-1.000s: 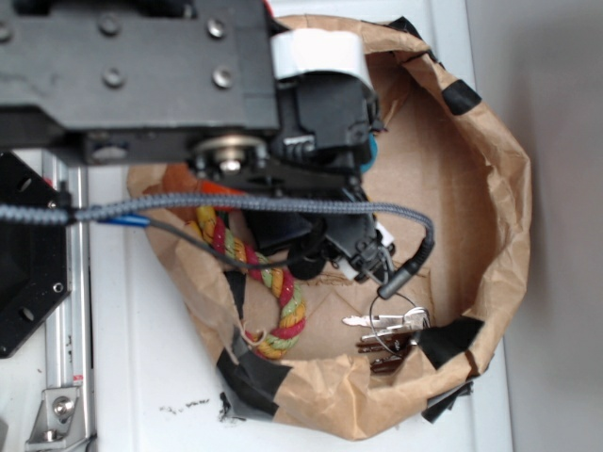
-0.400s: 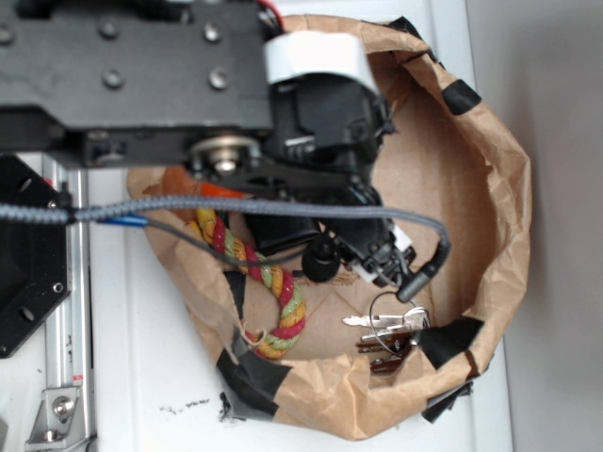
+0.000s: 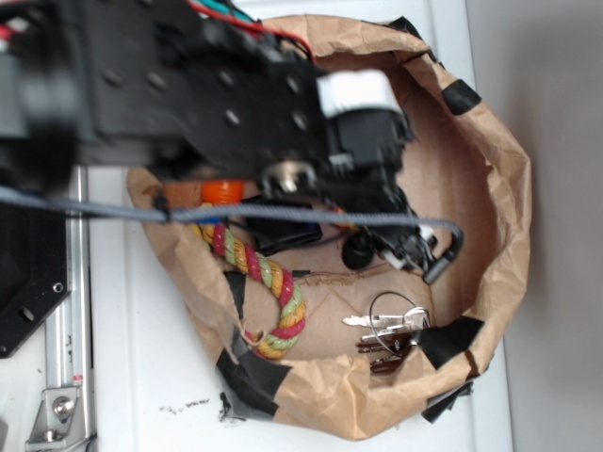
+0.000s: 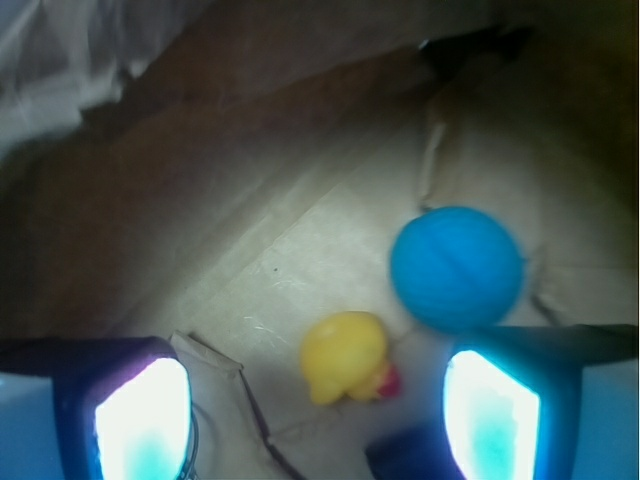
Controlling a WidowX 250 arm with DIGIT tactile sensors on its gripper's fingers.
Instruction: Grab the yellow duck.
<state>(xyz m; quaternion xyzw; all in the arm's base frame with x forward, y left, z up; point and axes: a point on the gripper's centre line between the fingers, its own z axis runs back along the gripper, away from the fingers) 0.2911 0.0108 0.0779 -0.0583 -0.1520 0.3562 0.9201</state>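
Note:
In the wrist view the yellow duck (image 4: 346, 358) lies on the brown paper floor of the bag, its red beak pointing right, just below and left of a blue ball (image 4: 457, 267). My gripper (image 4: 318, 425) is open, its two glowing pads (image 4: 143, 420) wide apart, with the duck between and slightly beyond them, untouched. In the exterior view the gripper (image 3: 400, 247) hangs inside the paper bag (image 3: 504, 198), and the arm hides the duck there.
A yellow-red-green braided rope toy (image 3: 268, 282) lies at the bag's left side. A bunch of keys on a ring (image 3: 391, 330) sits at the bottom right. An orange object (image 3: 221, 191) shows under the arm. The bag's walls surround everything.
The arm has swung to the right and further into the bag, carrying the gripper and its cable rightward away from the rope toy. Keys and rope have stayed put.

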